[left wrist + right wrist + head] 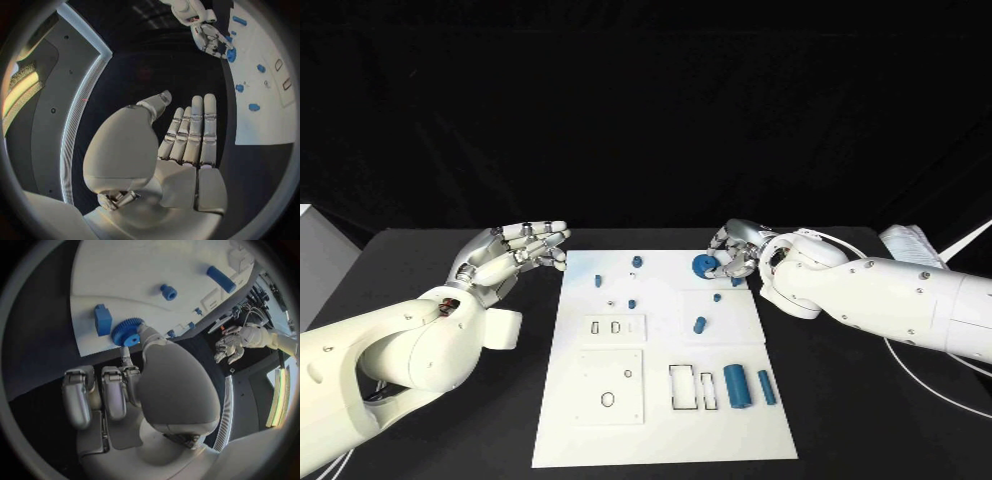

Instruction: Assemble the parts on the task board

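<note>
I have the right robot hand [737, 252] pinching the blue gear [705, 265] over the board's [610, 440] far right corner, pegs [633, 302] lying just left of it toward the middle, while the left robot hand [516, 250] idles open off the board's left edge.

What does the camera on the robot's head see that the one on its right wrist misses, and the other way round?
The head view takes in the whole task board, including the two long blue cylinders near its right side and the rectangular cut-outs beside them. The right wrist view gives a close look at the blue gear, whose toothed rim is plain, with the right hand's fingertips touching it, and a blue block beside it. Both show the right hand at the gear and the left hand held off the board with fingers apart.
</note>
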